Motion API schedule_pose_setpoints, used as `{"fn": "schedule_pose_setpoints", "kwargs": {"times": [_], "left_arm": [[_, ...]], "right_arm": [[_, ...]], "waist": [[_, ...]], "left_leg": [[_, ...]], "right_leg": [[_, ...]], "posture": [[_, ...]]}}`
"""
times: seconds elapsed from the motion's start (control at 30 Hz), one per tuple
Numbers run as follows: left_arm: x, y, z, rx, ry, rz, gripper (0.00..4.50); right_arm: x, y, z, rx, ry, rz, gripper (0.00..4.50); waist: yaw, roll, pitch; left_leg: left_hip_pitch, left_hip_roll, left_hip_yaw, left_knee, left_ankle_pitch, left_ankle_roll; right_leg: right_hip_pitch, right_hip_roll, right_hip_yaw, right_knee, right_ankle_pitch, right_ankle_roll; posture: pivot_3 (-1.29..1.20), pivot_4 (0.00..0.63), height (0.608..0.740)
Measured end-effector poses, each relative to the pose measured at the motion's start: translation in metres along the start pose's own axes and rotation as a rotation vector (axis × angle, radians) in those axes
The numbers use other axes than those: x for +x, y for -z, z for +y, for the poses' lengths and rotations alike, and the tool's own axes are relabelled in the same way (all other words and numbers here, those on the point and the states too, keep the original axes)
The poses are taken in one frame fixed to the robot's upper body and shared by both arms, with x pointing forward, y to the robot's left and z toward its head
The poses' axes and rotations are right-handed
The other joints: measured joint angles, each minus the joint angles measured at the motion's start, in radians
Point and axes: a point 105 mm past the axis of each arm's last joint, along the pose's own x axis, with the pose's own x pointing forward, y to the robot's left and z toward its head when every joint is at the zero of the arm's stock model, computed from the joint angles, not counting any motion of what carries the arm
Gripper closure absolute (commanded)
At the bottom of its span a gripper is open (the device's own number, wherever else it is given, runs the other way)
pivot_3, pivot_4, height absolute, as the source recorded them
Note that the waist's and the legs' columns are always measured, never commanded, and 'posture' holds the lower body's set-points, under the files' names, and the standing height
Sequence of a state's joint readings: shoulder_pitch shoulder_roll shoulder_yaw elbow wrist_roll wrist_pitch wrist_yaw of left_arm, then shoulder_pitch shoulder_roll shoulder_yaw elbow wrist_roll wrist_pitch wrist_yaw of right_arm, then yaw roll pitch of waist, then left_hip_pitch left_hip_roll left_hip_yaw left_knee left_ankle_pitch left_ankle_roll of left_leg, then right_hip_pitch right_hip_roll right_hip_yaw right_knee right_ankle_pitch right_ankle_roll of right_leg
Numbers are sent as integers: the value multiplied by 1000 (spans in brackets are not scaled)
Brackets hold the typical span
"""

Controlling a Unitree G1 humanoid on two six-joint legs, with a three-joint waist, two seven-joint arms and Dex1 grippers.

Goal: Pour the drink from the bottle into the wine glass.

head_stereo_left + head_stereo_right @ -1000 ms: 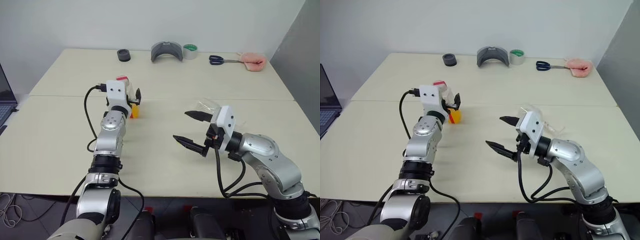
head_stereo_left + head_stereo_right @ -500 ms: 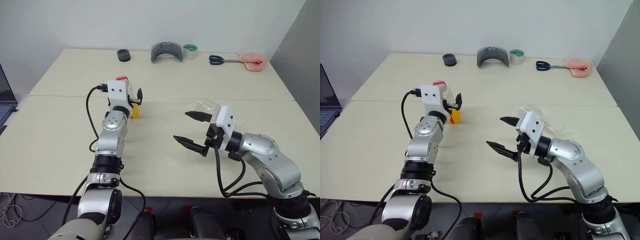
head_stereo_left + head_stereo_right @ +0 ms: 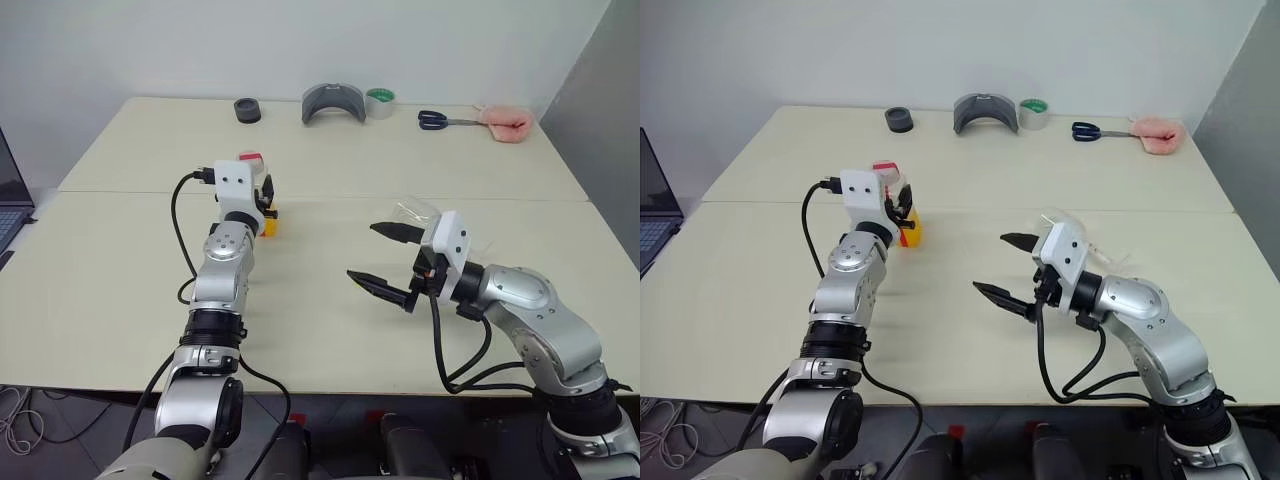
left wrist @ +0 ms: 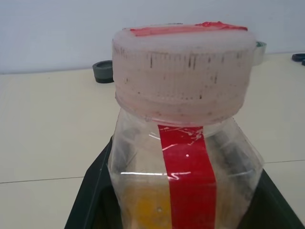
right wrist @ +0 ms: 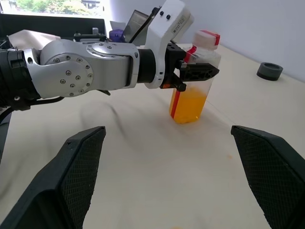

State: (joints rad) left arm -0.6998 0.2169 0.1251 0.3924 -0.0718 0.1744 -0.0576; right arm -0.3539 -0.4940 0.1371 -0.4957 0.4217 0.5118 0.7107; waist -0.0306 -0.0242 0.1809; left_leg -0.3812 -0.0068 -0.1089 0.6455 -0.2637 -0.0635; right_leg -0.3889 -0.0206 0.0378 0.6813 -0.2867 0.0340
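The left gripper (image 5: 198,72), spread wide a second ago, has clamped onto the bottle (image 5: 193,81), which stands on the matte beige table (image 3: 400,170) left of centre. The bottle is clear, squarish plastic with a red stripe, a ribbed cap and orange drink (image 5: 189,106) in its lower half. The right gripper (image 3: 385,258) hangs spread and empty beside the clear wine glass (image 3: 418,210).
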Motion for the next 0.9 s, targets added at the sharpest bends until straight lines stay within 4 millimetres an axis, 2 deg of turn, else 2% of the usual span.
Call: {"fn": "schedule_pose_setpoints", "kwargs": {"times": [0.17, 0.3, 0.43, 0.6, 0.8, 0.9], "left_arm": [[-3, -1, -11, -20, 82, -10, 2736], [-8, -7, -31, -27, 229, -38, 2736], [-15, -17, -53, -32, 390, -72, 2736], [-22, -18, -74, -49, 543, -75, 2736], [-44, -21, -117, -68, 866, -86, 2736], [-57, -27, -136, -28, 1036, -103, 2736]], "right_arm": [[-1, -2, -1, 2, 9, -8, 0], [-6, -11, -8, 12, 54, -48, 0], [-14, -9, -7, 46, 90, -48, 0], [-21, -11, -10, 68, 148, -53, 0], [-29, -10, -11, 70, 196, -28, 0], [-27, -16, -13, 51, 222, -24, 0]], "waist": [[0, 0, 0], [1, 0, 0], [0, 0, 0], [-1, 0, 0], [0, 0, 0], [-3, 0, 0]], "left_leg": [[0, 0, 0, 0, 0, 0], [-1, 0, 0, 0, 2, -3], [-1, 0, 0, 0, 1, -3], [-1, 0, 0, 0, 0, 0], [-1, 0, 0, 0, 0, 0], [-1, 0, 0, 0, 0, 0]], "right_leg": [[0, 0, 0, 0, 0, 0], [0, 0, 0, 0, 0, 0], [0, 0, 0, 0, 0, 0], [0, 0, 0, 0, 0, 0], [0, 0, 0, 0, 0, 0], [0, 1, 0, 0, 0, 0]], "posture": [[0, 150, 740], [0, 150, 740], [0, 150, 740], [0, 150, 740], [0, 150, 740], [0, 150, 740]]}}
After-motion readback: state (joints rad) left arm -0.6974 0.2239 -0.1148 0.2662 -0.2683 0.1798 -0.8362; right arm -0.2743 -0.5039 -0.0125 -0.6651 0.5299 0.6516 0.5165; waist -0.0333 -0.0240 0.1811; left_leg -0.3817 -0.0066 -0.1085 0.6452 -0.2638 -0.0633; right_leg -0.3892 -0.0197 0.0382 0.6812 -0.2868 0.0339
